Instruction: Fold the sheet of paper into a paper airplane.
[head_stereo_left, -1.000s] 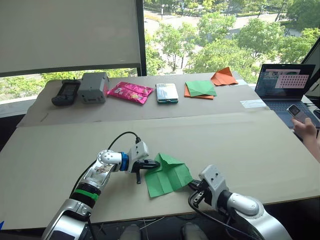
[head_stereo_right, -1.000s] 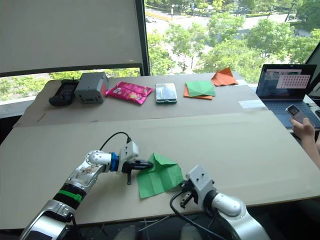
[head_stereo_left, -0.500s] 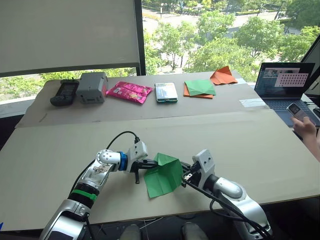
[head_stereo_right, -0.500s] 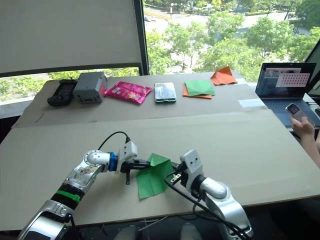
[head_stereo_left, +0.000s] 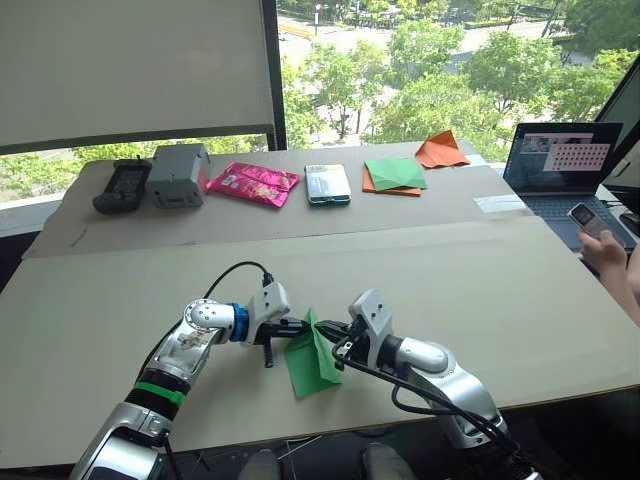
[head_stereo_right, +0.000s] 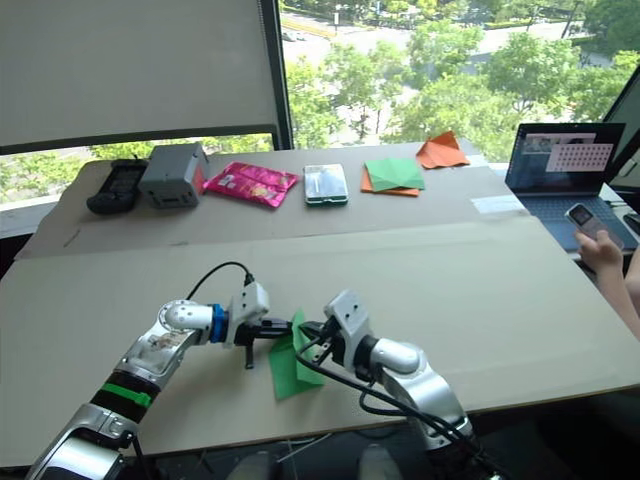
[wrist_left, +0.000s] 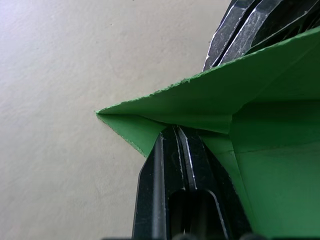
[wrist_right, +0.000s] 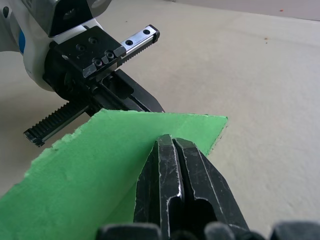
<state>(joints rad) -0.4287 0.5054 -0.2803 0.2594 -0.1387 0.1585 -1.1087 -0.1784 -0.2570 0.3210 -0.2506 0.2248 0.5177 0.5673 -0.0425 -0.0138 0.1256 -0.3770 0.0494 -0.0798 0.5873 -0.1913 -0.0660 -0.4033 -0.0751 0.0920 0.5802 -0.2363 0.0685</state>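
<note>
The sheet of paper (head_stereo_left: 312, 356) is bright green and creased, and lies near the table's front edge, folded over into a narrow upright flap between my two grippers. My left gripper (head_stereo_left: 300, 328) is shut on its left edge, where the left wrist view has the fingers (wrist_left: 172, 150) pinching the green paper (wrist_left: 260, 165). My right gripper (head_stereo_left: 328, 330) is shut on the folded-over part from the right. In the right wrist view its fingers (wrist_right: 172, 165) clamp the paper (wrist_right: 85, 170), with the left gripper (wrist_right: 120, 97) just beyond.
Along the back of the table lie a black device (head_stereo_left: 117, 186), a grey box (head_stereo_left: 178, 173), a pink packet (head_stereo_left: 253, 183), a phone-like case (head_stereo_left: 328, 183), a darker green square on orange paper (head_stereo_left: 394, 175) and an orange pointed shape (head_stereo_left: 440, 151). At right sit a laptop (head_stereo_left: 556, 165) and a person's hand holding a phone (head_stereo_left: 598, 235).
My right gripper has swung left across the sheet, carrying its right half up and over toward the left gripper. The sheet went from spread flat to a narrow folded flap. The camera shifted slightly.
</note>
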